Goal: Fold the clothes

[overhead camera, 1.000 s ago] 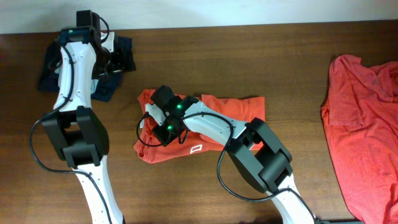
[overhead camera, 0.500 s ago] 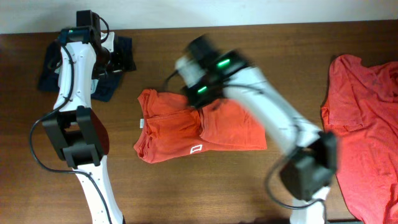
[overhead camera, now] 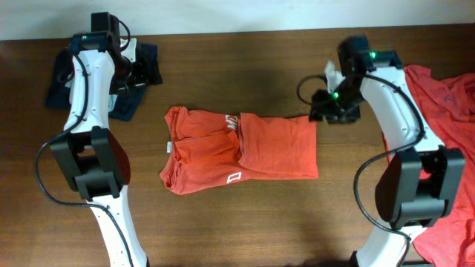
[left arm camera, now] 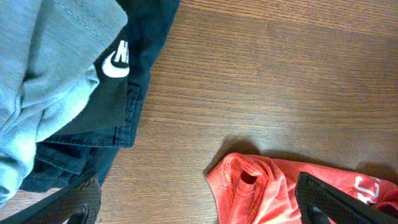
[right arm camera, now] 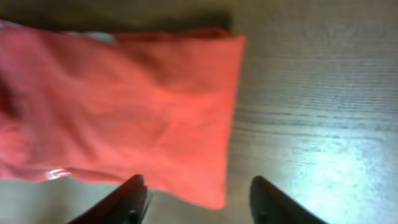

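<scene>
Dark wooden desk [overhead camera: 223, 230]: folded shirt [overhead camera: 241, 148] lies centre, long axis left-right. Right claw [overhead camera: 323, 111], jaws apart and empty, hovers at its far-right corner; an unfolded shirt lies right, nearest it. Left claw [left arm camera: 205, 202] gapes far-left.

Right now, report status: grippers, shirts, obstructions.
Left gripper open, empty, beside dark clothes pile. Right gripper open over folded T-shirt's edge. Second orange-red T-shirt unfolded at right. No obstruction seen.

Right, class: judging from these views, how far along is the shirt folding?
Done: one orange-red T-shirt lies roughly folded mid-table. In hand: nothing; the right gripper hovers open by its edge, and the left gripper is open too. Left: the unfolded orange-red shirt at far right.
</scene>
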